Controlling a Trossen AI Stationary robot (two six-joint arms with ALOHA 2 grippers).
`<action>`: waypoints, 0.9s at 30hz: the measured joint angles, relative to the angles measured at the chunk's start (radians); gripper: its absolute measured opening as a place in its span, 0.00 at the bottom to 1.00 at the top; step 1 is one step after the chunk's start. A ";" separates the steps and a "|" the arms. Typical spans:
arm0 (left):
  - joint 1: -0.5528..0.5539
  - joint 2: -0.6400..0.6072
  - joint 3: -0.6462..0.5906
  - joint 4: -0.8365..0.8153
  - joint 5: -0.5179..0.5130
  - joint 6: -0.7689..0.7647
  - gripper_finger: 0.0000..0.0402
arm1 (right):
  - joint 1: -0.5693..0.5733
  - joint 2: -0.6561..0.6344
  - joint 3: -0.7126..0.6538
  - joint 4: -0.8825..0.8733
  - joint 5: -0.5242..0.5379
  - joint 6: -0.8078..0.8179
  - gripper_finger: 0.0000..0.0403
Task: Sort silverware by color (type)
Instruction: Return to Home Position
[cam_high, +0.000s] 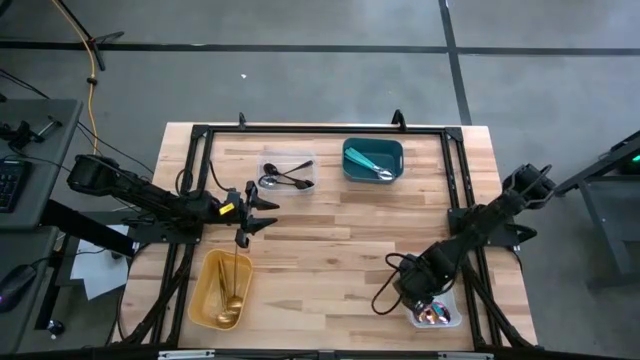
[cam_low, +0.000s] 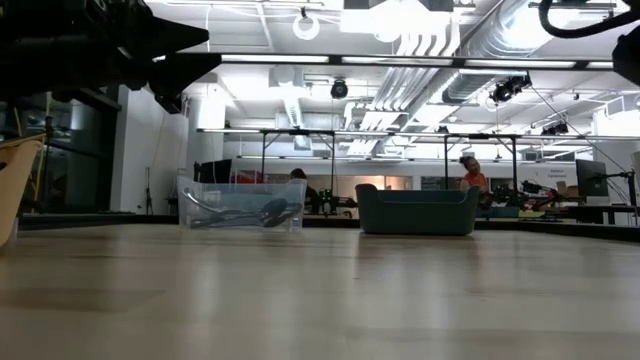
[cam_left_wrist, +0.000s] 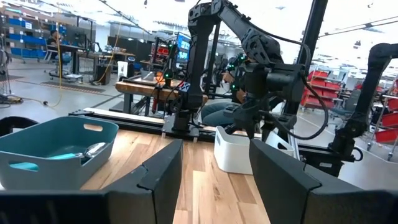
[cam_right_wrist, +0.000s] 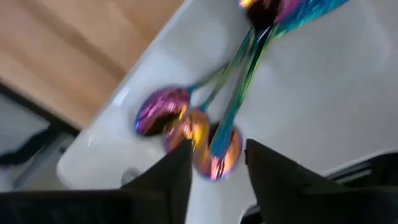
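Right wrist view shows purple spoons (cam_right_wrist: 163, 117) the low view misses (right gripper (cam_right_wrist: 217, 147) parted, empty)

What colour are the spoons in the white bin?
Iridescent pink-purple spoons, teal-tinted handles; clearest in the right wrist view.

Glossy iridescent metal spoons (cam_right_wrist: 158, 112) in smooth white plastic bin (cam_right_wrist: 323, 93) — satin wood-plank table (cam_high: 330, 240), matt teal plastic bin (cam_low: 416, 212).
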 joint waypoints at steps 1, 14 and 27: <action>0.000 0.000 0.000 0.000 0.000 0.000 0.45 | -0.006 -0.008 0.000 0.000 -0.021 -0.010 0.38; 0.000 -0.008 0.000 0.037 0.000 0.057 0.45 | 0.039 -0.184 0.151 -0.019 0.615 -0.152 0.54; 0.246 -0.289 0.095 -0.405 0.110 0.094 0.19 | -0.080 -0.214 0.150 -0.116 0.998 -0.480 0.40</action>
